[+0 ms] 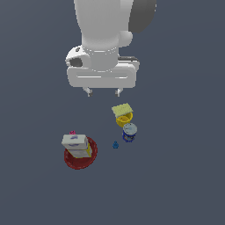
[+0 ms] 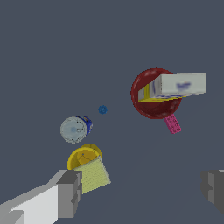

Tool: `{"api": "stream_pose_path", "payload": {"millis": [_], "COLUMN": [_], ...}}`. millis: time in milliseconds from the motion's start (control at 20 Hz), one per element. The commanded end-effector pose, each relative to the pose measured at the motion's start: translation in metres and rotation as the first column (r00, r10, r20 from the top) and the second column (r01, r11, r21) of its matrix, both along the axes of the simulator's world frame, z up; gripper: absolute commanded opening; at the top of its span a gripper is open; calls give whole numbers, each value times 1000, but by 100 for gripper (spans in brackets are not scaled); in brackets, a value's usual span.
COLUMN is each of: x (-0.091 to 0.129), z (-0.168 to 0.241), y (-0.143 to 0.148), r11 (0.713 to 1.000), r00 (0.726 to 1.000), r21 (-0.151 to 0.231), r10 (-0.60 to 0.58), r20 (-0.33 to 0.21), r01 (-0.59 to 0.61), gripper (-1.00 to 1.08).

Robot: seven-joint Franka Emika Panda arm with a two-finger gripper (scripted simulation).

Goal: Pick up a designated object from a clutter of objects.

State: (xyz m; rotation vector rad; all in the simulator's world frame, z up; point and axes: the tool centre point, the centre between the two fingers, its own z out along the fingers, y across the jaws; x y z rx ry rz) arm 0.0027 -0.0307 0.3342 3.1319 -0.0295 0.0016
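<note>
Blue can (image 1: 129,132) stands upright on the dark grey surface (image 1: 176,184), a little right of centre in the exterior view, its long axis vertical and its pale grey-white lid facing up. From the wrist camera it (image 2: 75,128) is seen almost end-on, so the round lid fills most of it and only a sliver of dark blue wall shows at one side, with a small orange-white fleck on the label. The label itself is too small to read.

Just above the can in the exterior view sits a yellow cup (image 1: 124,118) with a pale green slab (image 1: 122,109) lying tilted across its mouth; cup and can look close to touching, though I cannot tell for sure. A tiny bright blue piece (image 1: 115,145) rests near the can, toward the lower left, apart from it; its shape is hard to make out.

Well apart, in the lower left of the exterior view, a dark red plate (image 1: 80,161) carries a white box (image 1: 74,141) stacked on a yellow box (image 1: 83,152). A small pink piece (image 1: 72,132) peeks out behind the boxes; the wrist view shows it (image 2: 173,124) as a short studded bar beside the plate.

The end effector (image 1: 103,92) hangs above the clutter in the upper middle, fingers spread wide with nothing between them. In the wrist view both grey fingertips (image 2: 69,193) are cut off by the frame edge.
</note>
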Motion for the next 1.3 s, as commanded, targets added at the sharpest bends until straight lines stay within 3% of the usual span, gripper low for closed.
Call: {"api": "stream_pose_path", "payload": {"millis": [0,650,1250], "x": [0,13,9], "z": [-1,-67,-176], "y": [1,36,100], "r11": [1000,988,913], "r00": [1000,988,913], "r21": [0,-8,1], "r10": [4,156,408], "r20": [0,-3,-4], "r01": [-4,-156,-408], "gripper": [100,100,100]}}
